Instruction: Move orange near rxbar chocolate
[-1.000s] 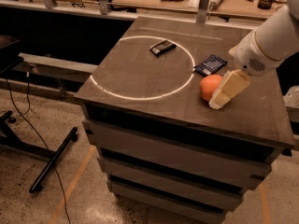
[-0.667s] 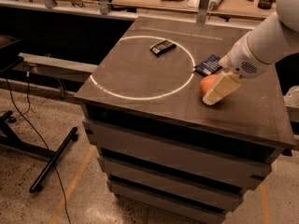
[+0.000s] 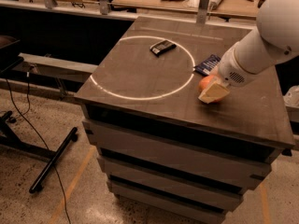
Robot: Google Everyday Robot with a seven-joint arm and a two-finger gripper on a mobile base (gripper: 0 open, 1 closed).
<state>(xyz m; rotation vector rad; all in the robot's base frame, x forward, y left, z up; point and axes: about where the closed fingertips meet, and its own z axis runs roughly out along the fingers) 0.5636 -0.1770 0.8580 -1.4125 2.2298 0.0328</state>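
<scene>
The gripper (image 3: 211,90) clamps the orange (image 3: 204,82) at the table's (image 3: 140,76) three o'clock side; the rxbar chocolate (image 3: 162,47) lies well apart, toward eleven o'clock.

A smooth white plastic robot arm (image 3: 261,45) enters from two o'clock: a large rounded shell, then a tapering cylindrical link. A thin dark seam rings its wrist cuff, which carries a small oval patch of dark grille dots (image 3: 237,77). At the arm's seven-o'clock end sits the cream wedge-shaped gripper (image 3: 213,93), low over the dark tabletop (image 3: 140,73) towards its four-o'clock side.
</scene>
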